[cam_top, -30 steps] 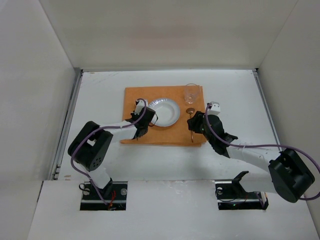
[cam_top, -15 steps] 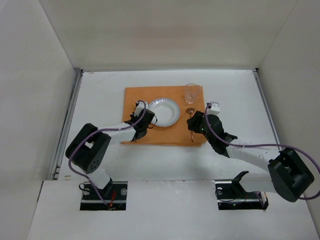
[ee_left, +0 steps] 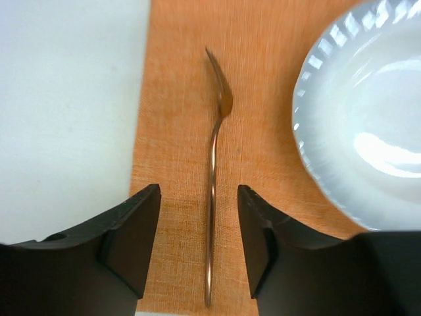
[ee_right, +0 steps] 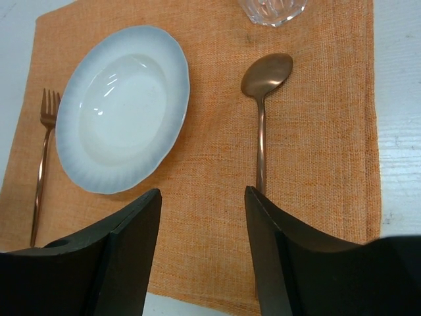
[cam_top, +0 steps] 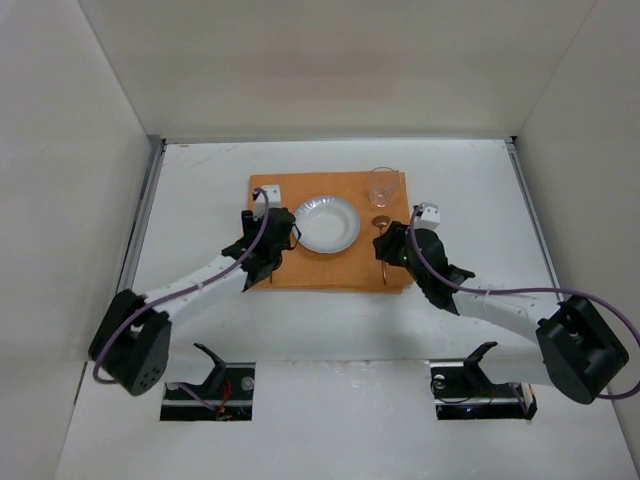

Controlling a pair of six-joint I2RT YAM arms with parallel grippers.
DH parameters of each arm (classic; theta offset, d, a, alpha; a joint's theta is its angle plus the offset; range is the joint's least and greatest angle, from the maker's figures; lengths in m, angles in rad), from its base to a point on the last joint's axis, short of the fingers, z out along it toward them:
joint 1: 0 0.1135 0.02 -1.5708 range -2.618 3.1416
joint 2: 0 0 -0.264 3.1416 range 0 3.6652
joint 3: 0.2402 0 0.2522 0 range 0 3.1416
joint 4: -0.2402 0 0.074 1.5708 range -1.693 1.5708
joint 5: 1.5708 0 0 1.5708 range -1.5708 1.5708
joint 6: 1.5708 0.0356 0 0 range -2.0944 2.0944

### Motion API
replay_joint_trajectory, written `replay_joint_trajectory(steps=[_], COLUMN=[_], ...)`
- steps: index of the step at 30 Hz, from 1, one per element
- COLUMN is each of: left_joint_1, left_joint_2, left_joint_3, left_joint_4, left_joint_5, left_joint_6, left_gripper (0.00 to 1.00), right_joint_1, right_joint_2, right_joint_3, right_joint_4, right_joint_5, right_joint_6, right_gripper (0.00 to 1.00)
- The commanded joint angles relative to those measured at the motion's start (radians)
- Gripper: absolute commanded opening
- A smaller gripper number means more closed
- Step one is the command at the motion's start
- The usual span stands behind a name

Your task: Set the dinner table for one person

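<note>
On the white dinner table (cam_top: 200, 190) lies an orange mat (cam_top: 340, 268) with a white plate (cam_top: 328, 222) in its middle. A copper fork (ee_left: 214, 178) lies flat on the mat left of the plate (ee_left: 368, 131). My left gripper (ee_left: 197, 243) is open, its fingers either side of the fork's handle without touching it. In the top view the left gripper (cam_top: 272, 245) hovers over the mat's left side. A copper spoon (ee_right: 262, 105) lies right of the plate (ee_right: 122, 108). My right gripper (ee_right: 200, 243) is open and empty above the mat's near edge, beside the spoon's handle.
A clear glass (cam_top: 381, 186) stands at the mat's far right corner, beyond the spoon (cam_top: 381, 235). White walls close in the table on three sides, with metal rails (cam_top: 150, 200) along its edges. Both arms reach in from the near edge.
My left gripper has opened and let go of the fork, which now lies on the mat. The left arm has stretched out, elbow swung left. The right arm has not moved.
</note>
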Motion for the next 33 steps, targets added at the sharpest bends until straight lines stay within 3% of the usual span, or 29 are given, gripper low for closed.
replay_joint_trajectory(steps=[1,3,5,8,10,13,16,20,33], left_joint_1=[0.023,0.054,0.109,0.184,0.249,0.337,0.436,0.493,0.522], left_joint_2=[-0.162,-0.218,-0.282,-0.385,-0.497,-0.592,-0.6,-0.592,-0.494], left_joint_3=[-0.017,-0.038,-0.086,-0.167,-0.239,-0.294,-0.31,-0.334,-0.297], left_joint_4=[0.001,-0.004,-0.017,-0.036,-0.057,-0.128,-0.236,-0.264,-0.234], left_joint_5=[-0.029,-0.029,-0.025,-0.029,-0.029,-0.029,-0.003,0.044,0.104], left_joint_6=[-0.084,-0.148,-0.239,-0.343,-0.438,-0.503,-0.531,-0.557,-0.598], left_gripper=[0.5,0.51,0.51,0.5,0.5,0.49,0.5,0.54,0.6], right_joint_1=[0.005,0.005,-0.008,-0.047,-0.091,-0.148,-0.217,-0.267,-0.284], right_joint_2=[-0.043,-0.071,-0.12,-0.204,-0.258,-0.306,-0.335,-0.362,-0.335], right_joint_3=[0.016,-0.001,-0.029,-0.082,-0.122,-0.161,-0.199,-0.227,-0.219], right_joint_4=[0.052,0.061,0.069,0.095,0.108,0.118,0.119,0.109,0.09], right_joint_5=[0.01,0.024,0.03,0.043,0.052,0.047,0.043,0.067,0.062], right_joint_6=[-0.006,0.003,0.032,0.078,0.106,0.15,0.208,0.236,0.261], right_gripper=[0.56,0.42,0.19,0.09,0.1,0.2,0.33,0.47,0.53])
